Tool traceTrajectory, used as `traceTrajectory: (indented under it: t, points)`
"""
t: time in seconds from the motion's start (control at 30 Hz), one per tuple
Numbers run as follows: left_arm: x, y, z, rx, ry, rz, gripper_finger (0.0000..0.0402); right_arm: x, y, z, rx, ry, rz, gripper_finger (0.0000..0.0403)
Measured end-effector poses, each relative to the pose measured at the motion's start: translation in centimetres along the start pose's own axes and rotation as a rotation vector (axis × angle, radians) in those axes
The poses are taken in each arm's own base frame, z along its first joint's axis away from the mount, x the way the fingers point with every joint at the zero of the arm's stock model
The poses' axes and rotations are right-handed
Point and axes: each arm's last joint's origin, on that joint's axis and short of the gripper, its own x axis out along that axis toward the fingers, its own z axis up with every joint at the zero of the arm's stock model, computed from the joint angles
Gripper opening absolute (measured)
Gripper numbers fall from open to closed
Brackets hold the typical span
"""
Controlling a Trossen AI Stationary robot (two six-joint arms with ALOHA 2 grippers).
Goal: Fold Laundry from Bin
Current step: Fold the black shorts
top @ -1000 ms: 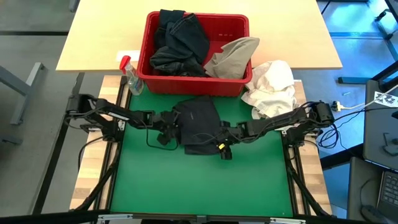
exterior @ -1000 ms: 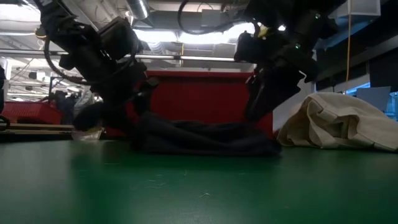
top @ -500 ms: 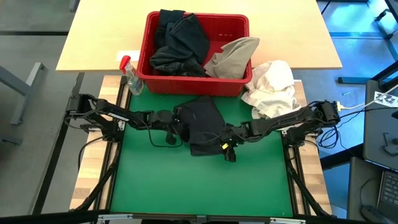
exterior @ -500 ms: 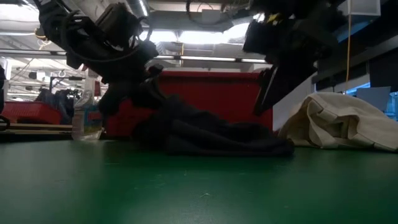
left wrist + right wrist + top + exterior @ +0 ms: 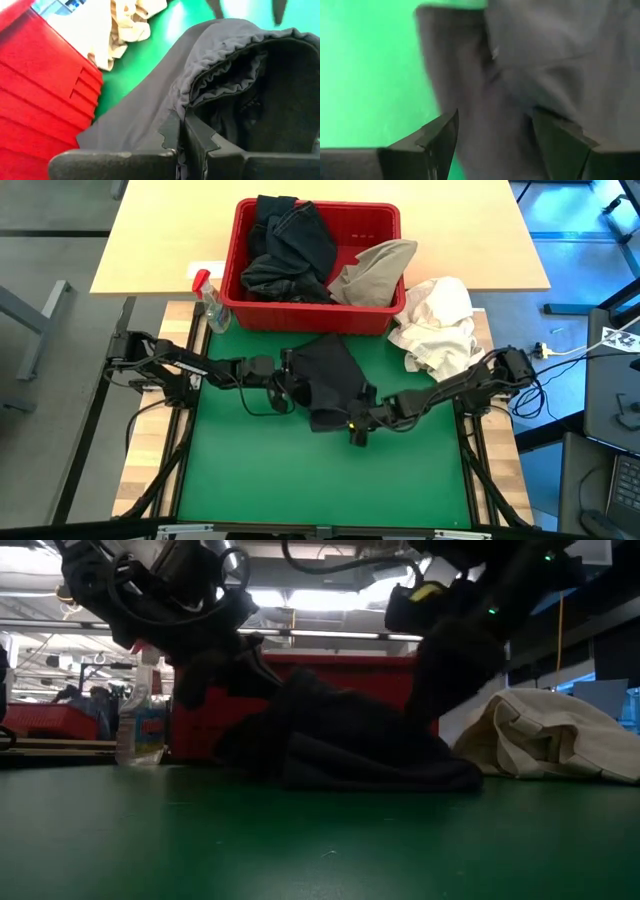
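A dark grey garment [image 5: 330,380] lies bunched on the green mat in front of the red bin [image 5: 385,215]. More black laundry [image 5: 290,245] and a khaki piece [image 5: 375,270] fill the bin. My left gripper [image 5: 182,125] is at the garment's left side, shut on its gathered edge. My right gripper [image 5: 495,142] hovers open over the garment's near right corner [image 5: 350,415]. Its fingers stand on either side of a fold of the cloth. My left gripper pinches the garment's gathered, elastic-like edge [image 5: 186,107] between its two fingers, coming from the table's left and slanting slightly down. That edge is raised off the mat [image 5: 285,690], and the rest of the garment lies on the mat. My right gripper has cloth between its open fingers [image 5: 442,137], but I cannot tell whether they touch it.
A white cloth bundle [image 5: 435,320] lies at the mat's far right, close to my right arm. A clear spray bottle with a red top [image 5: 210,302] stands by the bin's left corner. Bare green mat [image 5: 320,480] stretches toward the near edge.
My left gripper has shut on the garment's left edge, tipped upward and risen a little. It has raised that side and heaped the cloth toward the right. My right gripper has swung toward the near edge along the garment's right side, turning as it went and staying open.
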Motion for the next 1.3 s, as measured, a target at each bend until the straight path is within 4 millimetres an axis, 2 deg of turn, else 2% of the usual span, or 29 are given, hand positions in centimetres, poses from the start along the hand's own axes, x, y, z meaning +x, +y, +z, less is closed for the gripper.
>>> traceTrajectory:
  t: [0.1, 0.2, 0.37, 0.7, 0.83, 0.97, 1.13, 1.3]
  points:
    - [0.0, -0.1, 0.1, 0.001, -0.009, 0.001, 0.0004, -0.5, 0.6, 0.2, -0.023, -0.018, 0.068, 0.0253]
    - [0.0, -0.1, 0.1, -0.018, -0.011, -0.010, 0.0009, -2.5, 1.5, 0.0, -0.102, 0.003, 0.176, 0.0253]
    - [0.0, -0.2, 0.2, -0.025, -0.045, -0.061, 0.0040, -4.7, 1.1, -0.9, -0.160, 0.048, 0.078, 0.0253]
    - [-0.5, -0.7, 0.6, -0.116, -0.013, -0.052, 0.0161, -4.1, 1.5, 0.0, -0.122, -0.046, 0.079, 0.0253]
    - [-2.2, -0.4, 1.6, -0.095, 0.078, 0.035, 0.0187, -4.2, 1.4, -0.4, -0.134, -0.015, 0.069, 0.0253]
    - [-4.4, 0.9, 2.2, -0.129, 0.137, 0.160, 0.0194, -3.9, 1.1, -0.7, -0.139, -0.018, -0.011, 0.0253]
    - [-5.1, 3.4, 0.4, -0.349, 0.228, 0.233, 0.0194, -2.3, 0.4, -2.7, -0.083, -0.128, -0.044, 0.0253]
    - [-4.2, 4.7, -3.0, -0.534, 0.340, 0.236, 0.0194, -1.4, 0.0, -3.1, 0.121, -0.343, -0.001, 0.0253]
